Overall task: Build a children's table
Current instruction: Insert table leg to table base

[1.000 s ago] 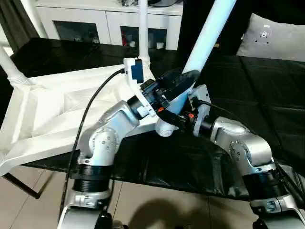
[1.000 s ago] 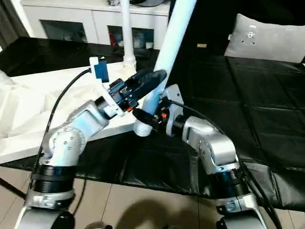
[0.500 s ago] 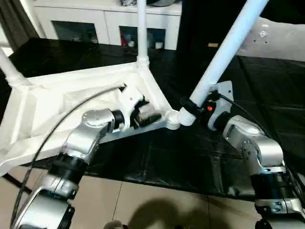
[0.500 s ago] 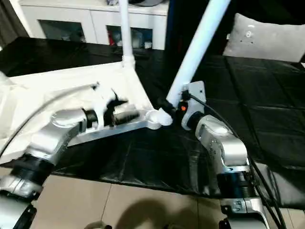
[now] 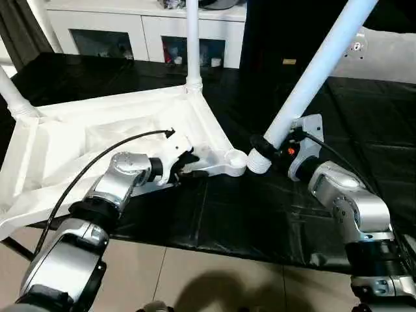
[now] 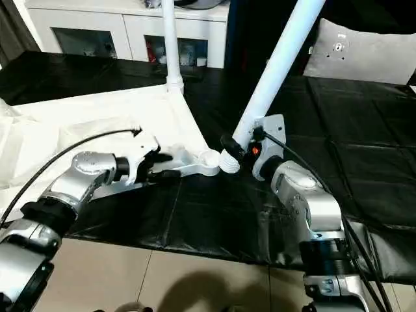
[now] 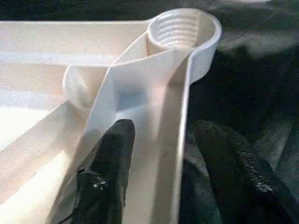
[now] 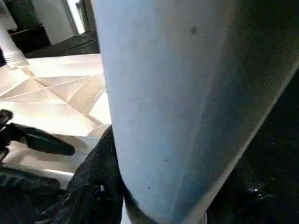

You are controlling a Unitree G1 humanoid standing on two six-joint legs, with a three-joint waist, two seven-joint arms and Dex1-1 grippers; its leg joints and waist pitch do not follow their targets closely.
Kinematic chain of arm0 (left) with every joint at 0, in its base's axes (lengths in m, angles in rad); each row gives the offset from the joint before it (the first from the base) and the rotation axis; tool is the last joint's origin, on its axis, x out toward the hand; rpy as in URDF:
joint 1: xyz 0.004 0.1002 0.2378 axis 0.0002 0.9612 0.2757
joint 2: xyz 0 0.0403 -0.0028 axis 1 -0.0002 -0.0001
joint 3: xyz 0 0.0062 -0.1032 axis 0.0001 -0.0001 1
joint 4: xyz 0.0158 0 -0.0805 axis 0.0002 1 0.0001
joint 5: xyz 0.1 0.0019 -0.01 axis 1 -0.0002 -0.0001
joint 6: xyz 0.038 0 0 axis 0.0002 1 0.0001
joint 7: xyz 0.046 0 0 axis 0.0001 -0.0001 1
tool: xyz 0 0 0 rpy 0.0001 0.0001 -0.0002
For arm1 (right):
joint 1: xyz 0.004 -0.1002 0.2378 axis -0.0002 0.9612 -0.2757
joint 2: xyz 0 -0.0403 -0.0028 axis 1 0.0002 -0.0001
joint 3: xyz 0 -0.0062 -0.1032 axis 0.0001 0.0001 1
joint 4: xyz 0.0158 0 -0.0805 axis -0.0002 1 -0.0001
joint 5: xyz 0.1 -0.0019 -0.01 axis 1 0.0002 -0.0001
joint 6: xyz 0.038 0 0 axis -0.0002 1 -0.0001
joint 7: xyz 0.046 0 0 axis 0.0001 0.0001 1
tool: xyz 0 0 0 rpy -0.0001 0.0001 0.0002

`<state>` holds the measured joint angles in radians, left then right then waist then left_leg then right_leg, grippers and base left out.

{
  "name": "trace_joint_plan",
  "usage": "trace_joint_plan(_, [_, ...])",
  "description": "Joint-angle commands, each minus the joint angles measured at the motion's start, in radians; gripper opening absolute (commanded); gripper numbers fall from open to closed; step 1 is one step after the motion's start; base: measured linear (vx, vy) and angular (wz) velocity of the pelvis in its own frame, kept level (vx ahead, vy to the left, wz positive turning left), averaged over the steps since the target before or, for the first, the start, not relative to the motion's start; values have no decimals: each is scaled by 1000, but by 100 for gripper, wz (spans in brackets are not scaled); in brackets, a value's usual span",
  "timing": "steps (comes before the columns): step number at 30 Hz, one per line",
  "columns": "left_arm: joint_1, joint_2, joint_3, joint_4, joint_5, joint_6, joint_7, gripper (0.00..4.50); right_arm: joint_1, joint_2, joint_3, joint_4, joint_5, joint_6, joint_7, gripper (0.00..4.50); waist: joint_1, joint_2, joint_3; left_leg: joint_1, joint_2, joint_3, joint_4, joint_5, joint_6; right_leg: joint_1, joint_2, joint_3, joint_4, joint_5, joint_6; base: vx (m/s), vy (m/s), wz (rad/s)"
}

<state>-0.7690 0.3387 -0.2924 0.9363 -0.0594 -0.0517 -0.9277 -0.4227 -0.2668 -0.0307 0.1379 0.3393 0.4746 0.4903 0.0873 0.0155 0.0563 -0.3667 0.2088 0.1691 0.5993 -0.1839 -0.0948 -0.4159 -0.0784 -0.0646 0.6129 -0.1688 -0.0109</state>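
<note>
The white table top (image 5: 78, 149) lies upside down on the black cover, ribbed underside up. Two legs stand in its sockets, one at the back corner (image 5: 192, 39) and one at the left (image 5: 12, 91). The near right corner socket (image 5: 234, 158) is open and shows inner threads (image 7: 183, 29). My left gripper (image 5: 188, 166) is open, straddling the top's rim just left of that socket, one finger (image 7: 105, 177) inside, the other outside. My right gripper (image 5: 263, 144) is shut on a long white leg (image 5: 312, 71), which leans up to the right. Its ribbed end (image 5: 260, 162) rests beside the socket.
A white cabinet with glass doors (image 5: 149, 32) stands behind the work surface. A black sheet (image 5: 364, 117) covers the surface to the right, with a grey cushion (image 6: 364, 55) at the far right. Tiled floor (image 5: 195, 279) lies below the near edge. A black cable (image 5: 97, 162) loops over the table top.
My left arm has dropped from beside the leg to the top's rim near the corner socket. The right gripper has moved the leg sideways, its end now beside the socket.
</note>
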Motion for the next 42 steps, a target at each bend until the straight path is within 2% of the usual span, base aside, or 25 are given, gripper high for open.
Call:
trace_joint_plan(1, [-25,-6,-6,36,25,-34,-13,217,2,0,1,-30,-6,-14,6,188,0,-1,-81,6,3,5,-63,-128,14,72,-48,40,-62,-120,-193,0,0,0])
trace_joint_plan(8, [-55,-10,-14,117,63,-73,-19,162,3,0,8,-24,-4,-29,18,188,2,-1,-81,6,3,5,-62,-132,19,73,-50,40,-61,-109,-211,0,0,0])
trace_joint_plan(11, [-74,-12,-13,176,85,-98,-29,127,5,-1,12,-27,-6,-30,26,188,2,-1,-78,8,4,4,-65,-152,15,73,-51,40,-66,-149,-203,0,0,0])
trace_joint_plan(13, [-80,-13,-17,197,99,-107,-38,124,5,-3,15,-27,-8,-31,30,188,2,-2,-77,8,3,4,-66,-160,12,72,-51,39,-70,-173,-196,0,0,0])
trace_joint_plan(14, [-81,-13,-18,203,103,-110,-40,99,5,-3,15,-26,-8,-32,30,188,2,-1,-76,7,4,3,-67,-166,8,74,-53,39,-70,-189,-191,0,0,0])
trace_joint_plan(16, [-84,-14,-24,213,116,-116,-43,82,4,-3,16,-26,-9,-33,31,188,1,-1,-74,10,5,2,-68,-182,5,71,-54,39,-75,-223,-185,0,0,0])
trace_joint_plan(19, [-91,-15,-36,229,136,-127,-45,72,3,-2,18,-25,-11,-35,33,188,2,-1,-74,11,5,3,-69,-184,4,70,-54,39,-77,-233,-181,0,0,0])
trace_joint_plan(21, [-96,-16,-42,239,152,-136,-48,39,1,-2,18,-23,-12,-37,34,188,2,-3,-73,11,4,2,-69,-189,4,72,-54,40,-78,-243,-178,0,0,0])
trace_joint_plan(24, [-105,-19,-33,253,162,-145,-49,30,-1,-2,19,-19,-13,-40,35,188,2,-3,-72,14,4,2,-71,-202,2,71,-54,40,-79,-261,-176,0,0,0])
trace_joint_plan(25, [-107,-20,-32,255,163,-146,-50,7,-2,-1,19,-18,-13,-40,35,188,2,-2,-73,14,4,2,-71,-202,2,71,-54,39,-80,-262,-175,0,0,0])
trace_joint_plan(29, [-114,-21,-24,261,168,-160,-57,0,-6,-4,24,-14,-17,-44,41,188,2,-3,-75,13,5,1,-71,-189,5,72,-54,40,-75,-225,-185,0,0,0])
trace_joint_plan(30, [-115,-20,-25,262,170,-164,-59,0,-7,-6,27,-13,-19,-45,44,188,2,0,-75,13,6,1,-71,-187,5,72,-54,40,-74,-215,-189,0,0,0])
trace_joint_plan(36, [-85,-4,-36,216,175,-241,-139,0,-20,-54,73,-41,-36,-31,118,188,2,3,-76,12,7,0,-71,-186,10,76,-54,40,-71,-176,-206,0,0,0])
trace_joint_plan(38, [-64,2,-41,188,170,-265,-182,0,-24,-69,87,-50,-36,-20,145,188,1,0,-75,10,8,0,-71,-183,14,78,-54,41,-70,-159,-213,0,0,0])
trace_joint_plan(39, [-22,15,-50,131,159,-291,-240,0,-27,-89,111,-64,-32,8,187,188,4,-5,-75,13,12,0,-72,-186,17,78,-57,41,-65,-164,-220,0,0,0])
trace_joint_plan(41, [-4,21,-54,106,156,-296,-256,0,-26,-96,124,-71,-31,23,203,188,3,-2,-72,15,12,3,-73,-192,17,73,-56,42,-71,-189,-212,0,0,0])
trace_joint_plan(42, [6,25,-56,92,155,-294,-264,0,-25,-99,133,-73,-34,23,211,188,2,-11,-71,16,11,5,-73,-197,19,72,-54,42,-74,-204,-207,0,0,0])
